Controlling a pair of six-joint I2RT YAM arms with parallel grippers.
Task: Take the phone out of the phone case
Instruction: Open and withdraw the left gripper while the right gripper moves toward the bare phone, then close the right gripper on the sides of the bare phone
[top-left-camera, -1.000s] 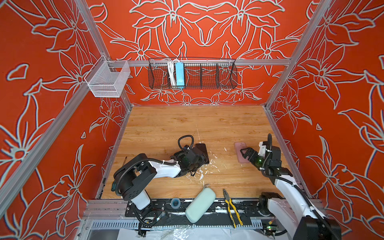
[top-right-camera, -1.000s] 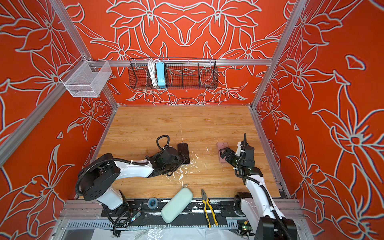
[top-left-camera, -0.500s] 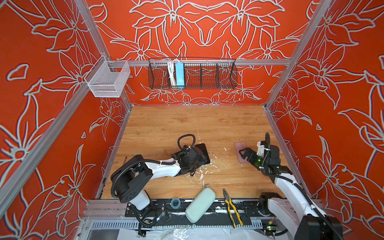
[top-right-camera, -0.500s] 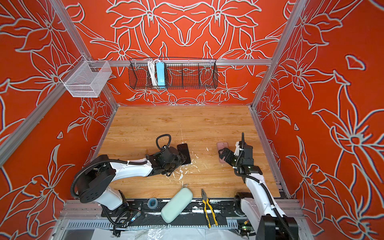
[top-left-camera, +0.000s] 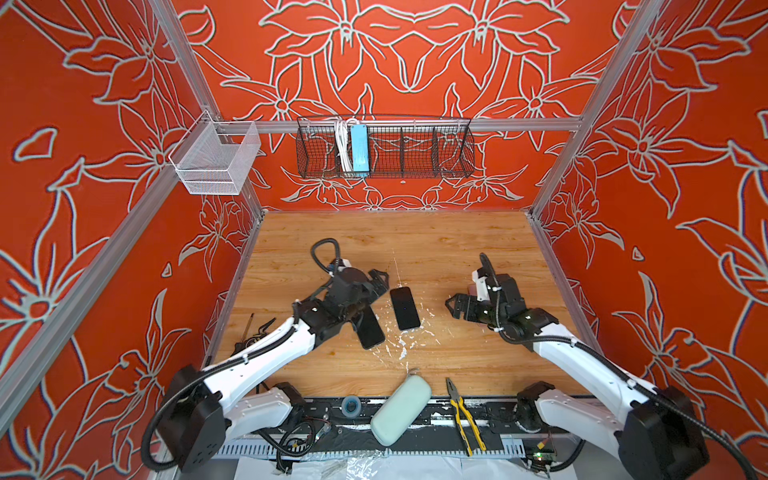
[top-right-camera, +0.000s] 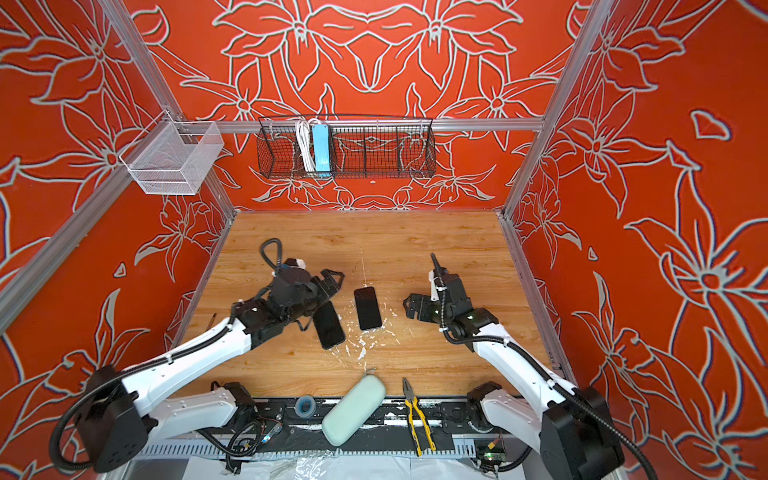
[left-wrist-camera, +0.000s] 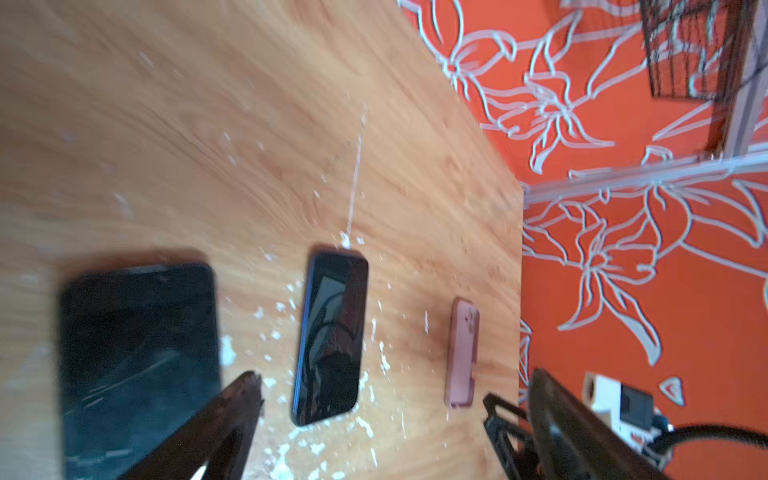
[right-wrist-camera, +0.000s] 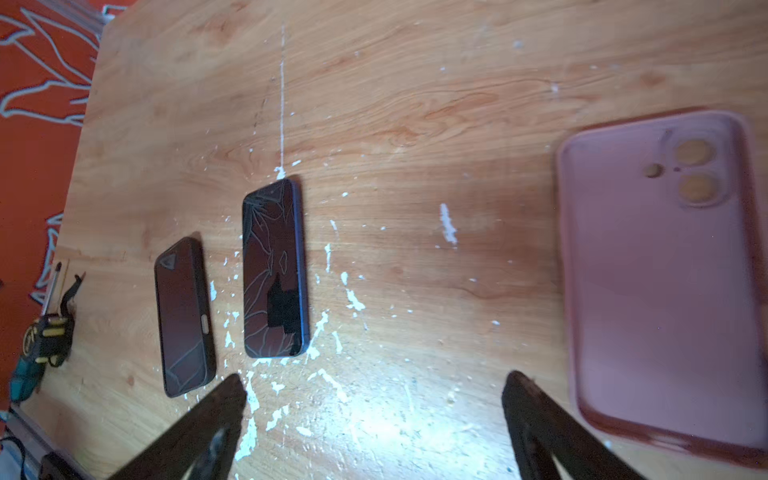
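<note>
Over the wood table we've got both arms raised. We see the left pincer spread wide w/ nothing gripped; btw its tips only flecked wood and one end of the phone show. One finger hangs well clear of the second dark handset. It's not touching, though the wrist view's blurred. Our right pincer is also wide apart w/ nothing in it and only flecked wood btw the tips. The pink case lies just outside one finger.

Phone's out of the case. It lies flat, screen up, mid-table. The second dark handset is just beside it on the left arm's side, and the pink case is well apart on the right arm's side. The pink case lies flat, and we see wood thru its camera cut-outs. Whether the second dark handset wears a cover, we can't say.

Containers now. The black wire basket on the back wall holds a blue power strip and a coiled white cable, both toward its left end. A white mesh bin hangs at the back-left corner. On the front rail we've got a mint pouch, yellow-handled pliers and a tape roll.
</note>
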